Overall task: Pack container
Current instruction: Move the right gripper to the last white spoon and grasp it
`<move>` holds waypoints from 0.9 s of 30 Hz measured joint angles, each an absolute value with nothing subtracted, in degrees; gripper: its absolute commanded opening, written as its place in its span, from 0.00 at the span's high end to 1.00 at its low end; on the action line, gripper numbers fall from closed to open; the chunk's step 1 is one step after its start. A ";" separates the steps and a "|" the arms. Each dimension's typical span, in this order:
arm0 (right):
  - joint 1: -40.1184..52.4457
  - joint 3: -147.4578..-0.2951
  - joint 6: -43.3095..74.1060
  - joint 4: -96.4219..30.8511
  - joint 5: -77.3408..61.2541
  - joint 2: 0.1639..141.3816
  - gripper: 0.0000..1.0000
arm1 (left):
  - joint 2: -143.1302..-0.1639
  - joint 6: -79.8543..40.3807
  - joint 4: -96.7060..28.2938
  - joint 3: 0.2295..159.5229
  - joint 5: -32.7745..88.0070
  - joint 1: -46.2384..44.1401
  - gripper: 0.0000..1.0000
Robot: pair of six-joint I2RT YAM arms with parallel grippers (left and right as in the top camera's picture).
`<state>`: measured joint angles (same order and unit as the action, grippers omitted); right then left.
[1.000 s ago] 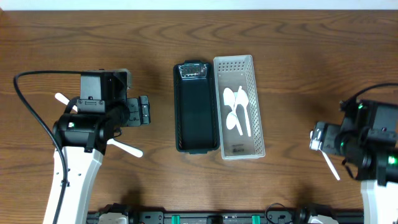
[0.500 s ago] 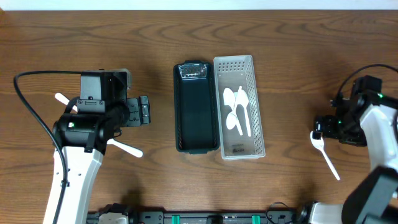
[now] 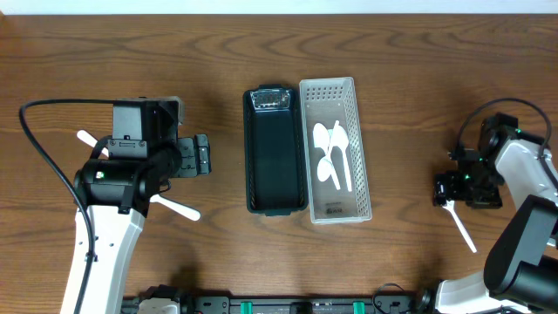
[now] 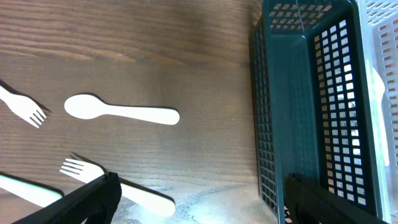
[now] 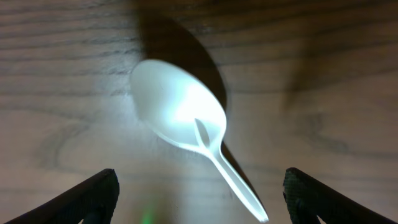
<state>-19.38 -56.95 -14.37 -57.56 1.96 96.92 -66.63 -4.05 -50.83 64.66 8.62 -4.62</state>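
Observation:
A dark green basket (image 3: 275, 153) and a white basket (image 3: 359, 148) stand side by side at the table's middle. The white one holds a few white spoons (image 3: 332, 153). My right gripper (image 3: 450, 189) is open, low over a white spoon (image 3: 460, 227) at the right; the spoon's bowl (image 5: 180, 112) lies between its fingers in the right wrist view. My left gripper (image 3: 202, 155) is open and empty left of the green basket (image 4: 311, 106). A white spoon (image 4: 121, 111) and white forks (image 4: 118, 183) lie beneath it.
More white cutlery lies on the table at the left, one piece (image 3: 87, 139) behind the left arm and one fork (image 3: 179, 208) in front of it. The table's far edge runs along the top of the overhead view.
My right arm has swung over the spoon at the right and lowered its open gripper onto the spoon's bowl. The left arm has not moved.

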 measured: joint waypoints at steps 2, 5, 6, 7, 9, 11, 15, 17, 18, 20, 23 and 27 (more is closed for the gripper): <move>-19.38 -55.07 -14.39 -55.48 1.96 96.92 0.14 | -66.63 -4.05 -50.81 64.66 8.62 -4.62 0.13; -19.38 -51.94 -14.39 -52.38 1.96 96.95 0.14 | -66.63 -4.05 -50.83 64.66 8.62 -4.62 0.13; -19.38 -51.16 -14.39 -51.59 1.93 97.03 0.15 | -66.63 -4.05 -50.83 64.66 8.62 -4.62 0.13; -19.38 -50.43 -14.39 -50.89 1.93 97.10 0.17 | -66.63 -4.05 -50.83 64.66 8.62 -4.62 0.13; -19.38 -50.02 -14.57 -49.91 2.55 97.08 0.22 | -66.63 -4.05 -50.83 64.66 8.62 -4.62 0.13; -19.38 -50.00 -14.98 -48.66 2.92 96.99 0.27 | -66.63 -4.05 -50.83 64.66 8.62 -4.62 0.13; -19.38 -49.69 -15.90 -46.92 2.50 96.66 0.49 | -66.63 -4.05 -50.85 64.66 8.62 -4.62 0.13; -19.38 -49.65 -16.05 -46.44 2.39 96.57 0.60 | -66.63 -4.05 -50.83 64.66 8.64 -4.62 0.13; -19.38 -49.65 -16.05 -46.19 2.42 96.57 0.65 | -66.63 -4.05 -50.85 64.66 8.62 -4.62 0.13; -19.38 -49.65 -16.01 -45.74 2.39 96.51 0.69 | -66.63 -4.05 -50.83 64.66 8.62 -4.62 0.13; -19.38 -49.63 -15.94 -45.30 2.37 96.47 0.75 | -66.63 -4.05 -50.83 64.66 8.62 -4.62 0.13; -19.38 -49.63 -15.64 -44.49 2.42 96.47 0.78 | -66.63 -4.05 -50.83 64.66 8.62 -4.62 0.13</move>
